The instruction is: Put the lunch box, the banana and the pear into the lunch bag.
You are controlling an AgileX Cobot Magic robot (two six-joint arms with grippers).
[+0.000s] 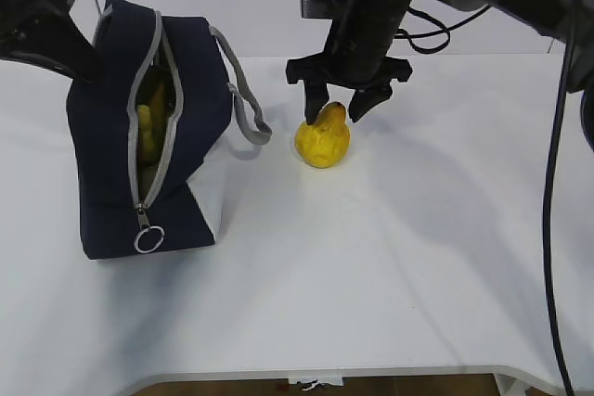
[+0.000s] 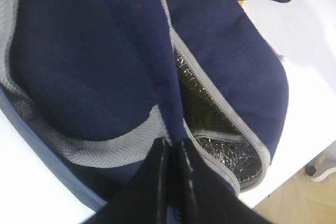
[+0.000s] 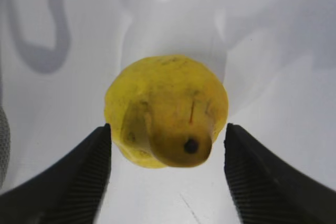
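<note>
The navy lunch bag [image 1: 181, 118] stands at the left of the table with its grey zipper open. The yellow banana [image 1: 148, 132] shows inside through the opening. In the left wrist view my left gripper [image 2: 173, 153] is shut on the bag's navy fabric edge [image 2: 165, 103] beside the opening, and silver lining [image 2: 220, 153] shows within. The yellow pear [image 1: 322, 139] stands upright on the table to the right of the bag. My right gripper [image 1: 336, 118] hangs over it, open, one finger on each side of the pear [image 3: 165, 108]. The lunch box is hidden.
The bag's grey strap handle [image 1: 246, 104] loops out toward the pear. The zipper's ring pull [image 1: 148, 239] hangs at the bag's front. The white table's front edge [image 1: 306, 376] runs along the bottom. My left arm [image 1: 42, 30] reaches in from the left of the bag.
</note>
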